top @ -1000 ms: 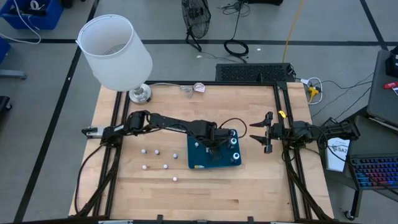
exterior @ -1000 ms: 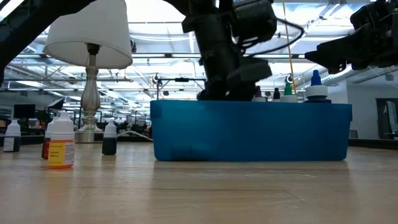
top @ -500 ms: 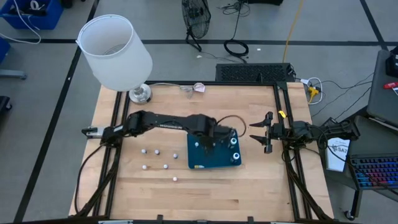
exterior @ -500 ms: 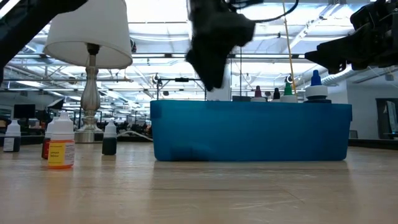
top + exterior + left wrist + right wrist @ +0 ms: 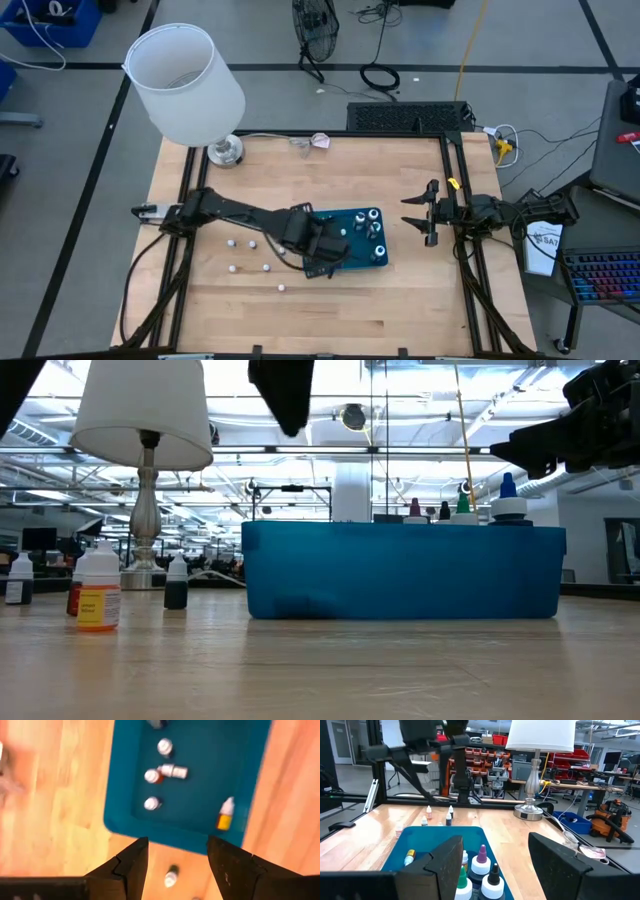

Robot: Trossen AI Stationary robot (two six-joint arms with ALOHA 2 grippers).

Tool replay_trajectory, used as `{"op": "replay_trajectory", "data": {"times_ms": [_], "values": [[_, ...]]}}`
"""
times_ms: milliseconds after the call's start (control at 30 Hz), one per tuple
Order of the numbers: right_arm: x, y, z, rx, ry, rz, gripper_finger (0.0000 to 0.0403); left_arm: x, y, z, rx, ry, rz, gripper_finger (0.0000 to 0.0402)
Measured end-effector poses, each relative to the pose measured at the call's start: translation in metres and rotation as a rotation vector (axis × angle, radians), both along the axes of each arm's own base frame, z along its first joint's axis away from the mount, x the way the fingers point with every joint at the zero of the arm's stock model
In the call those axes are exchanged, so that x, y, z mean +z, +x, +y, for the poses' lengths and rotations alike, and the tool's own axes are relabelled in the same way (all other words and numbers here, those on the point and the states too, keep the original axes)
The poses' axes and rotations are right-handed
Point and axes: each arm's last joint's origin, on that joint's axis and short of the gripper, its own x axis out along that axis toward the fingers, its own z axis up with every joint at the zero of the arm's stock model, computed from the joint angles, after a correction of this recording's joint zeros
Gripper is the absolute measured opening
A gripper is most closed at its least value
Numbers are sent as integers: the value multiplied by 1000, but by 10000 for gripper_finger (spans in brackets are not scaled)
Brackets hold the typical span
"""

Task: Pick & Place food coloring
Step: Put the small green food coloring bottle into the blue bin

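Observation:
The teal tray [image 5: 350, 262] lies mid-table and holds several small food coloring bottles [image 5: 372, 228], most standing, a yellow one [image 5: 226, 813] lying flat. More bottles [image 5: 252, 243] stand on the wood left of the tray; in the low view they show as [image 5: 98, 592]. My left gripper [image 5: 322, 254] hovers open above the tray's left, near corner, empty [image 5: 177, 865]. One loose bottle [image 5: 171, 876] stands on the wood just outside that rim. My right gripper [image 5: 410, 211] waits open to the right of the tray, raised above the table [image 5: 545, 448].
A white-shaded lamp [image 5: 185, 85] stands on the far left corner of the table. A crumpled wrapper [image 5: 318, 141] lies at the far edge. Black rails [image 5: 180, 250] run along both table sides. Bare wood lies near the tray's near side.
My left gripper has risen out of the tray, where it was low among the bottles, and drawn back toward the table's left and near edge, ending above the tray's left, near corner. The right arm has kept still.

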Motion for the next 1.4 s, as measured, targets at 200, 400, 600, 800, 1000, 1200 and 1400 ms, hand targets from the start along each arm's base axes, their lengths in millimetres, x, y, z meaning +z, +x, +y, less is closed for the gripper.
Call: {"op": "replay_trajectory", "data": {"times_ms": [200, 400, 600, 800, 1000, 1200, 1400], "values": [[0, 0, 0, 0, 0, -1, 212, 8, -31, 3, 95, 14, -44, 204], [0, 0, 0, 0, 0, 0, 212, 2, -66, 17, 98, -89, -174, 200], [0, 0, 0, 0, 0, 2, 212, -48, -96, 30, 203, -199, -58, 205], [0, 0, 0, 0, 0, 2, 212, -80, -99, 46, 327, -198, -32, 233], [0, 0, 0, 0, 0, 2, 212, -88, -96, 48, 334, -241, -70, 239], [0, 0, 0, 0, 0, 2, 212, -88, -93, 46, 398, -271, -111, 239], [0, 0, 0, 0, 0, 3, 212, -104, -87, 39, 394, -269, -76, 239]]}}
